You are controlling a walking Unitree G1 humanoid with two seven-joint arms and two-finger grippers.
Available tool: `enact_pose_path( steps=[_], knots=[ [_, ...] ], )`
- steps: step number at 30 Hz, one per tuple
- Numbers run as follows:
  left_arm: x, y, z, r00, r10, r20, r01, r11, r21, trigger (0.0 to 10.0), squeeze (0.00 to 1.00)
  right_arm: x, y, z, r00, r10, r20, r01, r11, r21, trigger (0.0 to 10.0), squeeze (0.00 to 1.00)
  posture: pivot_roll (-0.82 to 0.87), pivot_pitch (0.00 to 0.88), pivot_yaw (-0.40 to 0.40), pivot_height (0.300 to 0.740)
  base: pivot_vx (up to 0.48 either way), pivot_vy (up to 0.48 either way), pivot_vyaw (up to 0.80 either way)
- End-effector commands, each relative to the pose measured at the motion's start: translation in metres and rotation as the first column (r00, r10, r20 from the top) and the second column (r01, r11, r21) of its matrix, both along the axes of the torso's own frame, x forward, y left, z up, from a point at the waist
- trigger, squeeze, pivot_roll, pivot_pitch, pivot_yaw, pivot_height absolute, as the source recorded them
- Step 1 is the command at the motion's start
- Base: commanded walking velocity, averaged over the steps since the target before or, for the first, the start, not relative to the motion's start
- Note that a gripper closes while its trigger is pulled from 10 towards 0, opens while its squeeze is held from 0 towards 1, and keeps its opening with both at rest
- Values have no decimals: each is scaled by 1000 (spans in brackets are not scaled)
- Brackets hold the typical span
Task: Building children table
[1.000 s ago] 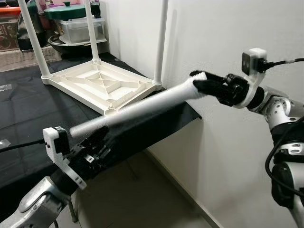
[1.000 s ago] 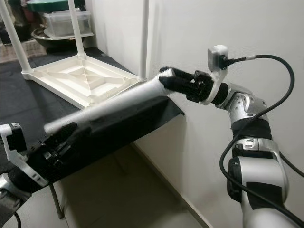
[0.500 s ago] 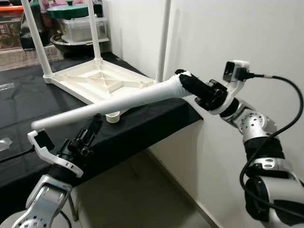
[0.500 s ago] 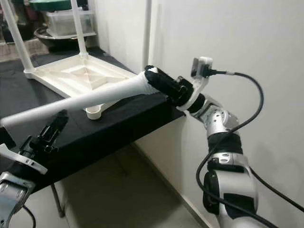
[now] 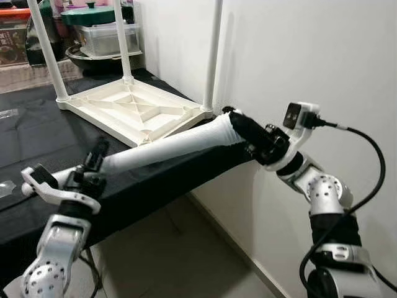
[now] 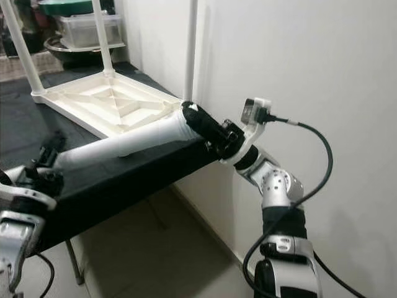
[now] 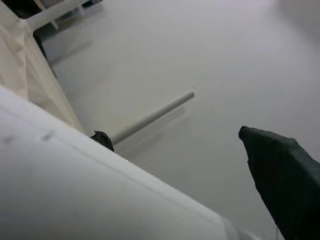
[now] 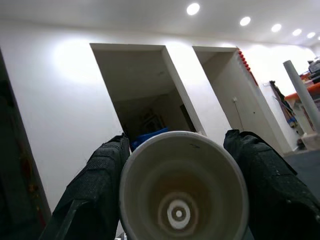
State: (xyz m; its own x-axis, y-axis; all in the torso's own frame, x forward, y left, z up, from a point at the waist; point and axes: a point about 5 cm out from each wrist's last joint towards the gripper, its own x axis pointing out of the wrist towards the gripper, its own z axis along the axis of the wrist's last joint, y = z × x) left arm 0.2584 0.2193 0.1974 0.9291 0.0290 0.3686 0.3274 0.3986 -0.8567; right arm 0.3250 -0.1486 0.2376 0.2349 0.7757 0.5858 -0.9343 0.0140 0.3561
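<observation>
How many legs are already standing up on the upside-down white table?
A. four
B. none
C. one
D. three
D: three legs stand up from the table corners, and the right tool holds a fourth, loose leg near the empty corner.

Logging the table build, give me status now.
Right gripper jaws clamped on loose table leg. Left gripper beside its far end. Upturned tabletop ahead.
</observation>
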Motion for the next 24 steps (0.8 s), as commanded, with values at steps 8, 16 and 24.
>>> enact_pose_path(
  steps=[8, 16, 24],
  knots=[
    [6, 26, -3, 990, 141, -17, -141, 988, -60, 0, 0, -13, 5, -9, 999, 16, -35, -17, 1000, -23, 0, 0, -48, 0, -60, 740, 0, 0, 0],
    [7, 24, 6, 992, 127, 4, -126, 988, -93, 0, 0, -16, 12, -18, 999, 10, -53, -13, 997, -72, 0, 0, -41, 0, -61, 740, 0, 0, 0],
    [12, 22, 17, 996, 91, 6, -90, 992, -88, 10000, 0, -3, 24, -46, 974, -187, -124, 138, 934, -330, 10000, 1000, -40, 0, -60, 740, 0, 0, 0]
  ],
)
